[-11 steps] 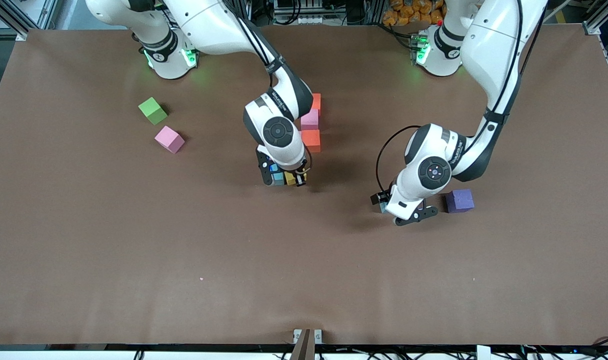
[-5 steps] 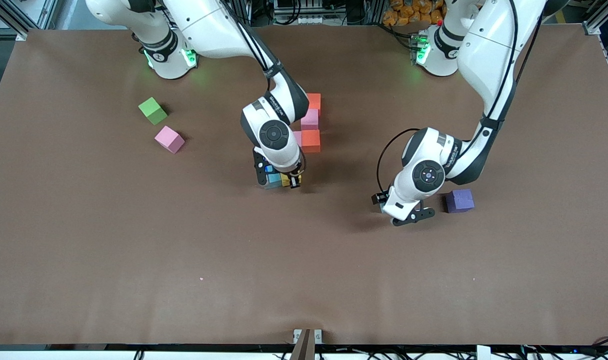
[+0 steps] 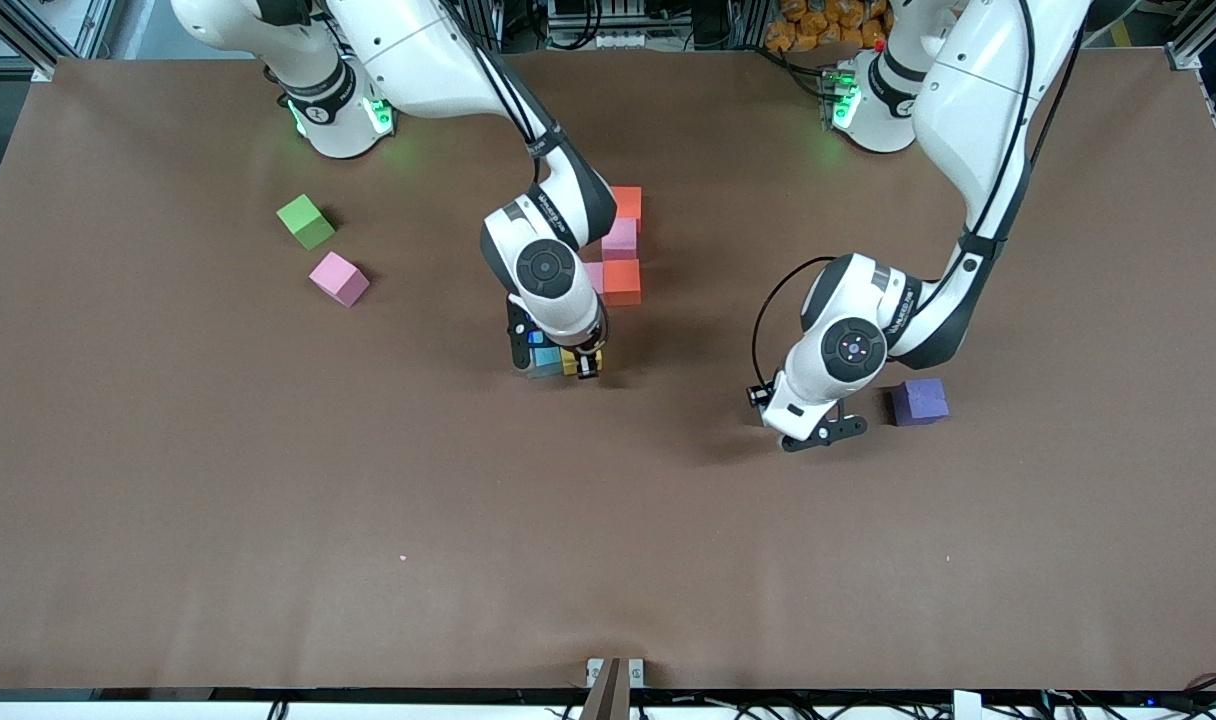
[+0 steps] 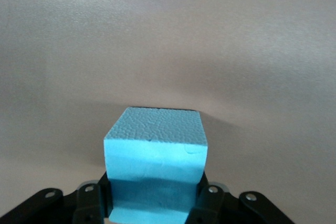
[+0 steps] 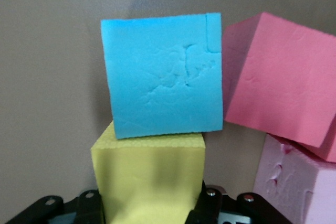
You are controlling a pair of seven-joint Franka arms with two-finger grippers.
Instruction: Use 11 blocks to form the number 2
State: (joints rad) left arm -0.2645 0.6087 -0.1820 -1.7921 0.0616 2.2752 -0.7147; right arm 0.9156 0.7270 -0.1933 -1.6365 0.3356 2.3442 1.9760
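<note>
My left gripper (image 4: 155, 205) is shut on a light blue block (image 4: 155, 153) that rests on the table. In the front view that gripper (image 3: 783, 425) is low beside the purple block (image 3: 918, 400) and hides its block. My right gripper (image 3: 574, 366) is shut on a yellow block (image 5: 149, 177), which touches a second light blue block (image 5: 163, 74) at mid table. Close by are two pink blocks (image 3: 619, 238) and two orange blocks (image 3: 623, 282) (image 3: 626, 203), partly hidden by the right arm.
A loose pink block (image 3: 339, 278) and the green cube (image 3: 305, 221) lie toward the right arm's end of the brown table (image 3: 268, 500). Both arm bases stand along the edge farthest from the front camera.
The left gripper's fingers have closed onto the light blue block. The right gripper has shifted slightly with the yellow block toward the other light blue block.
</note>
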